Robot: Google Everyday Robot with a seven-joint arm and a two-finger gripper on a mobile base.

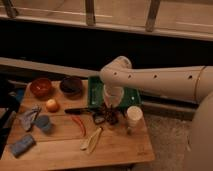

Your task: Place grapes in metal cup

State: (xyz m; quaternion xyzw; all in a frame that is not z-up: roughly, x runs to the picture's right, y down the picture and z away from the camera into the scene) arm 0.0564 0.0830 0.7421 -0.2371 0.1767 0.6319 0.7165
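The wooden table [115,150] carries an orange bowl [41,86], a dark bowl [72,85], a green tray [95,93], an orange fruit [52,105], a red chili pepper [79,125] and a white cup [134,116]. A blue-grey cup [43,122] and a blue sponge [21,145] lie toward its left edge. The gripper [110,113] hangs low over the table's middle, beside the grapes [111,118].

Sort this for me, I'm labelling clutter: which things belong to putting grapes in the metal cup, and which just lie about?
Job: grapes, gripper just above them at mid-table; metal cup not discernible.
Lying about: white cup, orange, chili pepper, red bowl, dark bowl, green tray.
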